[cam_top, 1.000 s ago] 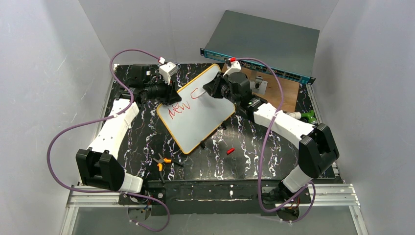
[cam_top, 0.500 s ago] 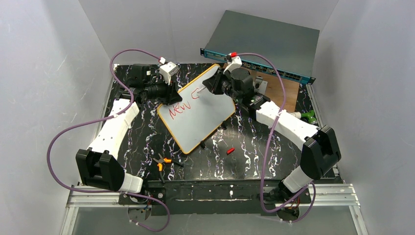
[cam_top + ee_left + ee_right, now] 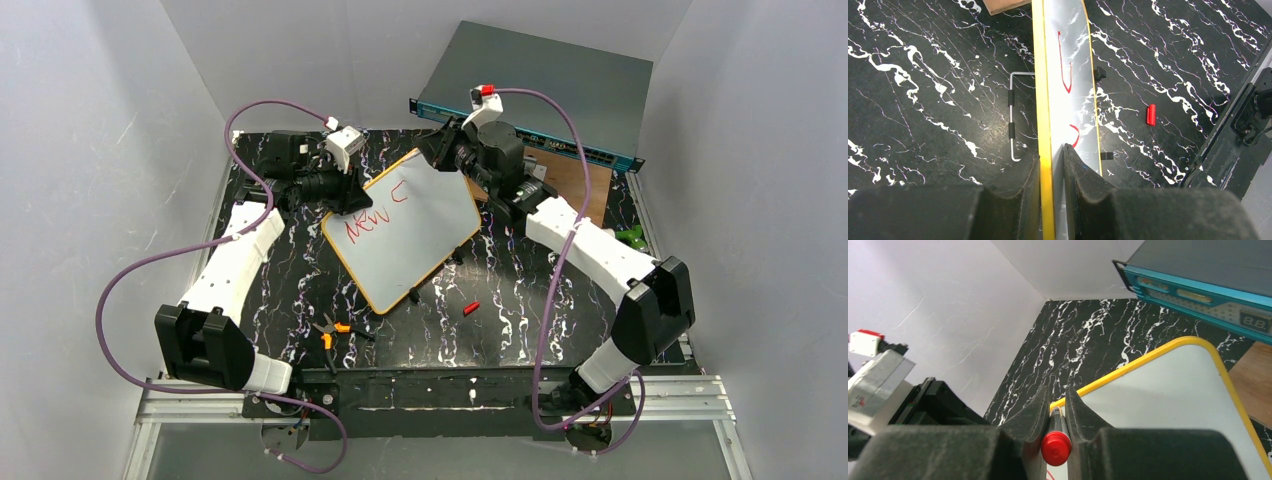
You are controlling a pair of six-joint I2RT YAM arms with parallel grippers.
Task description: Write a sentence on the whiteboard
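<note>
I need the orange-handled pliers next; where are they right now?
In the top view, the pliers lie left of centre on the table, near its front edge, just in front of the near corner of the whiteboard.

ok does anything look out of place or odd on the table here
Nothing damaged or spilled. A small red cap lies loose on the table near the whiteboard, and pliers sit by the front edge. The whiteboard is tipped up, clamped by its rim in the left gripper.

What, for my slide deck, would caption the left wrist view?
Left gripper clamps the whiteboard by its rim, edge-on over the black marbled table, red strokes of the sentence showing.
</note>
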